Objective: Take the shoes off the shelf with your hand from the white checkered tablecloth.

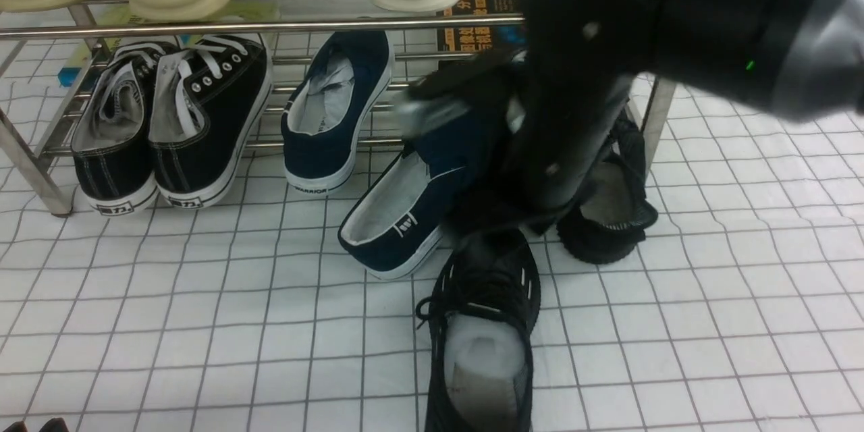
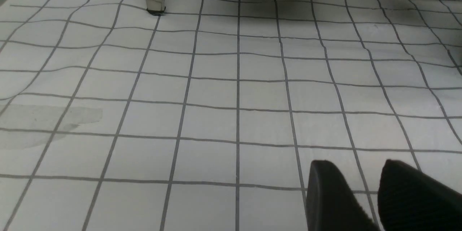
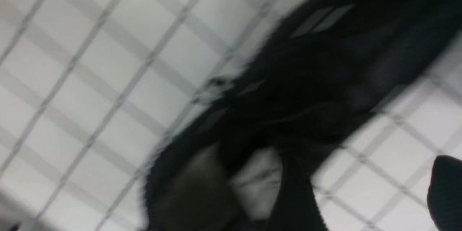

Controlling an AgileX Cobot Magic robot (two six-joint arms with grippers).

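On the white checkered tablecloth point(image 1: 202, 324), toward its near edge, one all-black chunky lace-up shoe point(image 1: 482, 331) lay clear of the bulky black and silver-grey robot arm point(image 1: 574, 101). The second black shoe point(image 1: 611, 216) lay directly beneath that arm, by the right leg of the steel-tube shelf point(image 1: 658, 115). The gripper jaws stood wide apart, both fingertips point(image 3: 445, 195) visible, and gripped nothing.

Right wrist view is all smear: a black shoe point(image 3: 306, 90) fills it, which one I can't tell. Both right fingertips show, one clipped at the edge, and my jaw gap is wide. Front view: my right arm point(image 1: 675, 20) covers most of the far black shoe point(image 1: 607, 236) and the front of a navy slip-on point(image 1: 405, 216). Near black shoe point(image 1: 482, 344) is cut by the bottom edge. Left gripper point(image 2: 375, 187): tips only, rest out of frame.
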